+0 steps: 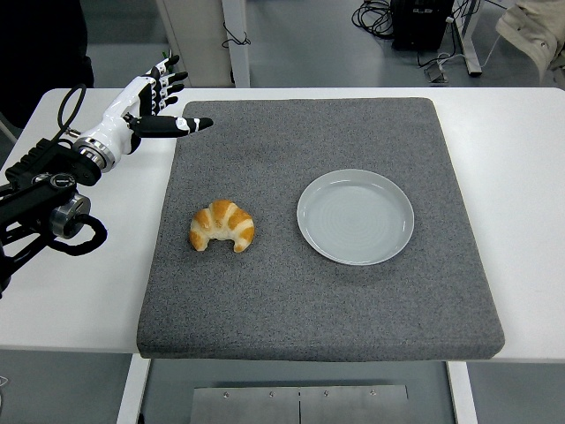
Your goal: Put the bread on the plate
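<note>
- Bread [222, 227]: glossy, crescent-shaped, laid on the coarse grey mat [318, 300], left of the smooth round plate [355, 216].
- Left hand [155, 102]: fingers spread, nothing held, positioned well behind the bread, at the mat's far-left corner.

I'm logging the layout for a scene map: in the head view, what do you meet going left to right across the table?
left hand → croissant → plate; both items lie on the grey mat.
</note>
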`<action>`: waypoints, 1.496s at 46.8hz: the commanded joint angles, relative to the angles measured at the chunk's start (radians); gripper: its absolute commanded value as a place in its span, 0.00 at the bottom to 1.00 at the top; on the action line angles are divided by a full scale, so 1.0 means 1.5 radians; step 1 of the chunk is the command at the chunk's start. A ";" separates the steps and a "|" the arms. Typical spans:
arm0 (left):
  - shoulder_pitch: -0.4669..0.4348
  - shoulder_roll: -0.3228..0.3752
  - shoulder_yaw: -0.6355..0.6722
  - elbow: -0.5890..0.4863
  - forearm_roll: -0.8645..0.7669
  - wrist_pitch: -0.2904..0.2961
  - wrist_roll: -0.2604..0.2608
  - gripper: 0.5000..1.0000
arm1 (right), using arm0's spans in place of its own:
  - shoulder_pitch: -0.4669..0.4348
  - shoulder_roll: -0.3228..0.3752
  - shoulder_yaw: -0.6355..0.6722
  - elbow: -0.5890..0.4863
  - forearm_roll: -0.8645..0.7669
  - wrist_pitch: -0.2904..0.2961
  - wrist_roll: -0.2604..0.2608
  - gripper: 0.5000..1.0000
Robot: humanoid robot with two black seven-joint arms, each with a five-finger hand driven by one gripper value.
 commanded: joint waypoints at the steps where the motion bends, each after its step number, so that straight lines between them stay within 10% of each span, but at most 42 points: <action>1: 0.001 0.013 0.001 -0.028 0.034 -0.001 0.020 0.92 | 0.000 0.000 0.000 0.000 0.000 0.000 0.000 1.00; 47: 0.015 0.103 0.002 -0.125 0.318 -0.221 0.070 0.92 | 0.000 0.000 0.000 0.000 0.000 0.001 0.000 1.00; 70: 0.027 0.093 0.038 -0.123 0.463 -0.224 0.080 0.92 | 0.000 0.000 0.000 0.000 0.000 0.000 0.000 1.00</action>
